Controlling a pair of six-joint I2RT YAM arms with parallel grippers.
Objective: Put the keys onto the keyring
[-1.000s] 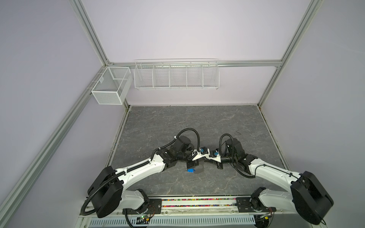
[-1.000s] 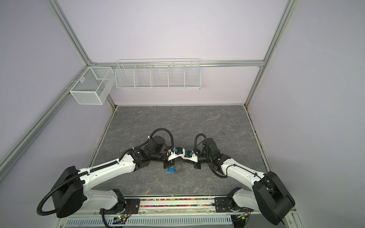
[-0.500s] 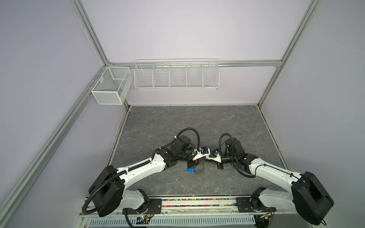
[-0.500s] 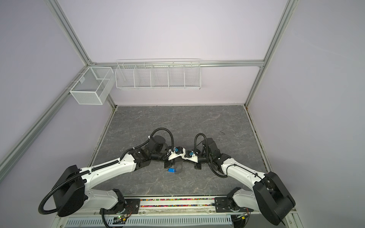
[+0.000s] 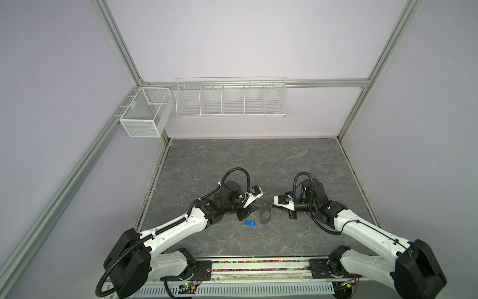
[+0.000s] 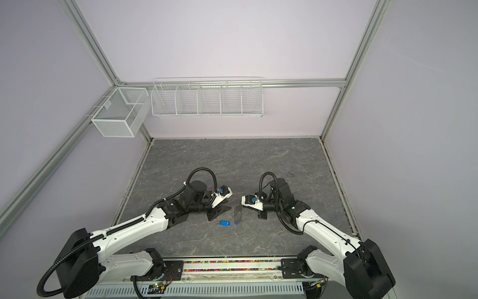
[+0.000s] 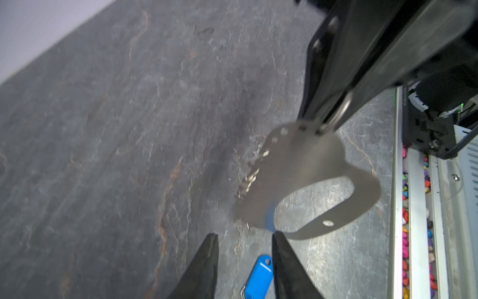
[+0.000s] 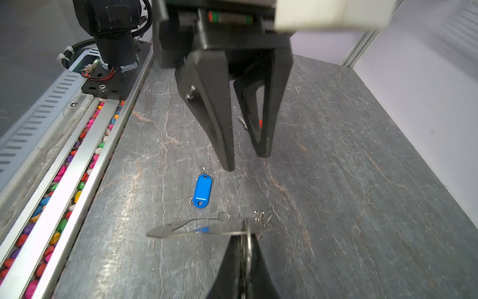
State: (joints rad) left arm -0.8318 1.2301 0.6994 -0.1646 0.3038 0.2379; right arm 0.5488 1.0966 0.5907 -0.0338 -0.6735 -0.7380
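Observation:
The blue-tagged key (image 5: 250, 223) (image 6: 225, 223) lies flat on the grey table. My left gripper (image 7: 245, 235) (image 5: 249, 212) is part open, well above the table, and nothing is between its fingers. The key's blue tag (image 7: 260, 277) shows below the tips. My right gripper (image 8: 244, 233) (image 5: 273, 206) is shut on the keyring (image 7: 305, 160) (image 8: 181, 230), a flat grey plate with an oval cut-out. It holds the plate by one end, tilted over the table. Small silver rings (image 8: 261, 216) dangle from it. A sliver of orange-red (image 8: 260, 123) shows behind my left fingers; the rest of that key is hidden.
Two white wire baskets (image 5: 231, 99) (image 5: 146, 114) hang on the back and left walls. A rail with coloured pebbles (image 8: 77, 181) runs along the table's front edge. Purple walls close in the table on three sides.
My left gripper has opened and drawn back a little from the keyring. The blue-tagged key has stayed where it lay. The right gripper still holds the keyring.

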